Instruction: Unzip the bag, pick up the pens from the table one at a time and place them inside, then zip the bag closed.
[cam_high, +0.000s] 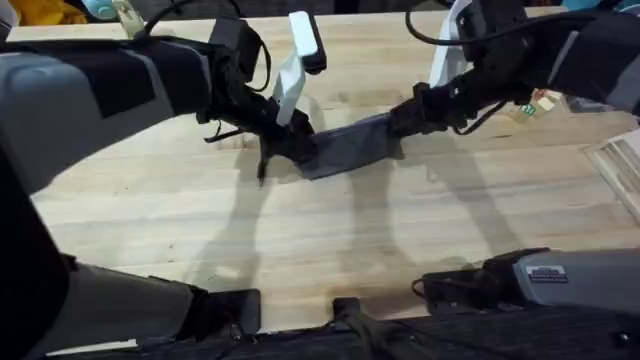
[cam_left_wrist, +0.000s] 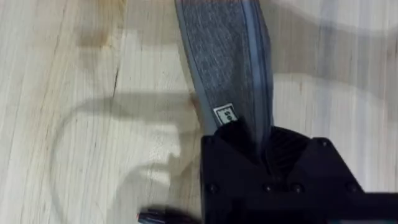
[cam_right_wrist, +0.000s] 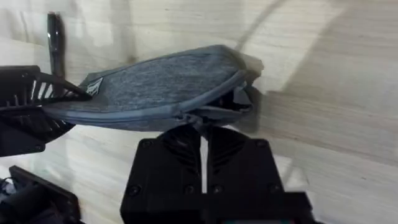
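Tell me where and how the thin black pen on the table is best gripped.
Grip the thin black pen at mid-barrel, straight down from above, fingers across its length. It lies flat on the light wooden table beside the grey felt pouch, so a side approach may bump that.

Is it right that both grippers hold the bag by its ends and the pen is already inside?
Not quite. Both grippers, left and right, do hold the bag by its ends, but the right wrist view shows the pen lying on the table outside it.
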